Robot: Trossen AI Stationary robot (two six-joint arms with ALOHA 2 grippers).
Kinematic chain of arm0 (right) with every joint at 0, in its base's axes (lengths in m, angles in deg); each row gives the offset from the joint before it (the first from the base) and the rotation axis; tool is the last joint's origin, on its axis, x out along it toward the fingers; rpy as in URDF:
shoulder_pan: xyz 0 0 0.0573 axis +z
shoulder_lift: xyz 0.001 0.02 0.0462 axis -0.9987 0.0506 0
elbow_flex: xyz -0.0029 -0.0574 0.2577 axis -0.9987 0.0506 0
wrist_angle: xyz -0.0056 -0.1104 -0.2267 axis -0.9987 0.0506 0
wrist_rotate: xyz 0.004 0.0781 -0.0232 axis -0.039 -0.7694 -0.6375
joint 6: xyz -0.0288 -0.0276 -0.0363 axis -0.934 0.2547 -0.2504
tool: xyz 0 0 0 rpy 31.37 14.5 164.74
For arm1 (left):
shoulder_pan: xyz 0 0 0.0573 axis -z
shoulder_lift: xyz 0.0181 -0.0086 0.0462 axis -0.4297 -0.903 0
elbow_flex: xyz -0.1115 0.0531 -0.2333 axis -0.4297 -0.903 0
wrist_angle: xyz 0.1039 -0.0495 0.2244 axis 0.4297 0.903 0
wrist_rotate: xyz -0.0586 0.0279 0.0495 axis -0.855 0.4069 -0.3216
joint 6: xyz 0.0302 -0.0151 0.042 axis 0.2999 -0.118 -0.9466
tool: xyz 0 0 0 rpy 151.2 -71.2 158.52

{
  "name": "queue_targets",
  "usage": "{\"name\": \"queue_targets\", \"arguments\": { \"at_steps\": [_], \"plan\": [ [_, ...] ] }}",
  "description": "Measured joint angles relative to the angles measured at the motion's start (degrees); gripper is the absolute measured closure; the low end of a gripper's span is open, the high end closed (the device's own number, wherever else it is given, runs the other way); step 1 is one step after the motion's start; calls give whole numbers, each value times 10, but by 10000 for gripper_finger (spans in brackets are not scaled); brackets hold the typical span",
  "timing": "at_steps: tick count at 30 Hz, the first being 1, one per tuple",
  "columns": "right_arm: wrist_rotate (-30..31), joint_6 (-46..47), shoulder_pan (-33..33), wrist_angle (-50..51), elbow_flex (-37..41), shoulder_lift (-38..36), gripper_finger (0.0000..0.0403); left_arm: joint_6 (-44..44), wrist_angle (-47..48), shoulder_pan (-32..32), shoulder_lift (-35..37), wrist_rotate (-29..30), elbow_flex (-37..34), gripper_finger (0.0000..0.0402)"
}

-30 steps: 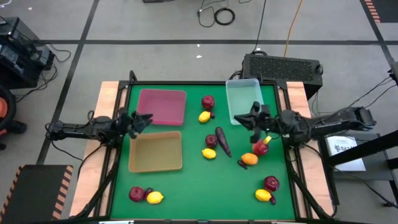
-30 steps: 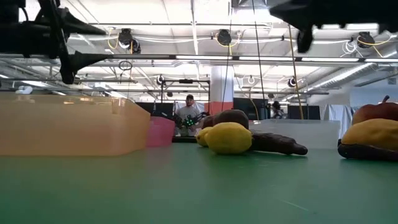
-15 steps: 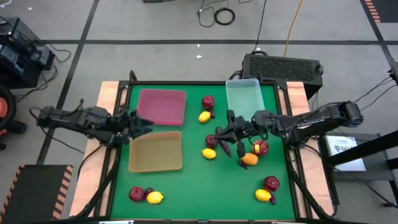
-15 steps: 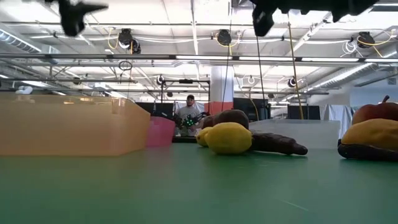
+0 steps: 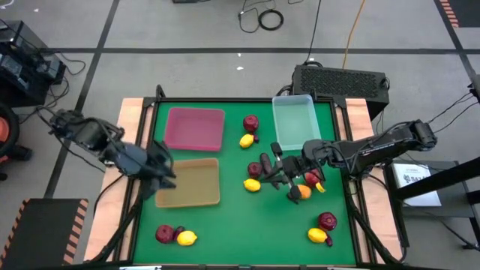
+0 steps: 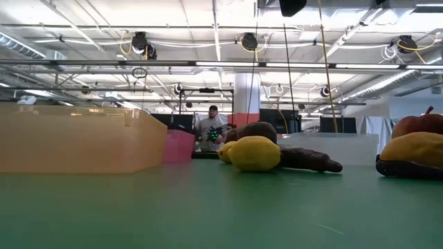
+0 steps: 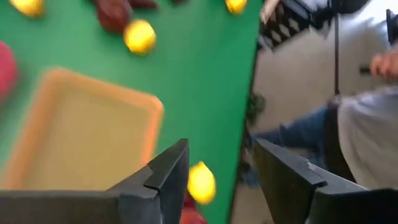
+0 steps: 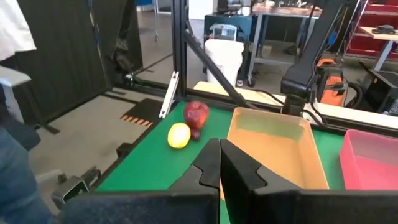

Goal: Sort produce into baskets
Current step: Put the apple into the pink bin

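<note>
My right gripper [image 5: 268, 169] hangs shut and empty above the middle of the green table, over a dark purple eggplant [image 5: 266, 163] and a lemon [image 5: 253, 184]. Its shut fingers [image 8: 219, 155] point level toward the table's left side. My left gripper [image 5: 165, 168] is open and empty over the tan tray's [image 5: 187, 184] left edge; its wrist view [image 7: 217, 155] looks down on that tray [image 7: 81, 137]. The pink tray [image 5: 195, 127] and clear bin [image 5: 294, 120] stand at the far side. Red fruits and lemons lie scattered on the table.
A red fruit [image 5: 163, 234] and a lemon [image 5: 186, 238] lie at the near left. Another such pair [image 5: 322, 228] lies at the near right, and an orange fruit [image 5: 300, 193] and a red fruit [image 5: 313, 178] lie under my right arm. A person [image 7: 360, 124] stands beyond the table's edge.
My right gripper has gone from beside the clear bin toward the table's left and near edges, to above the eggplant in the middle. My left gripper has swung from beside the pink tray toward the near edge, to over the tan tray's left edge.
</note>
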Motion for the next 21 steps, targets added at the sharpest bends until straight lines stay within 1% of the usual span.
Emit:
{"name": "queue_targets", "arguments": {
  "at_steps": [2,8,12,15,17,19,21],
  "plan": [
    [0,0,0,0,0,0,403,18,5,25,-28,-20,18,227],
    [2,-13,0,-1,0,0,403,36,14,89,-108,-83,20,241],
    [2,-39,0,0,0,0,403,3,14,114,-156,-89,20,242],
    [2,-33,0,0,0,0,403,-37,19,123,-191,-94,20,242],
    [3,-18,0,-1,0,0,403,-44,30,127,-214,-97,20,242],
    [15,-4,0,-1,0,0,403,-55,43,129,-235,-104,19,242],
    [37,4,0,0,0,0,403,-84,43,132,-253,-116,19,237]
  ]
}}
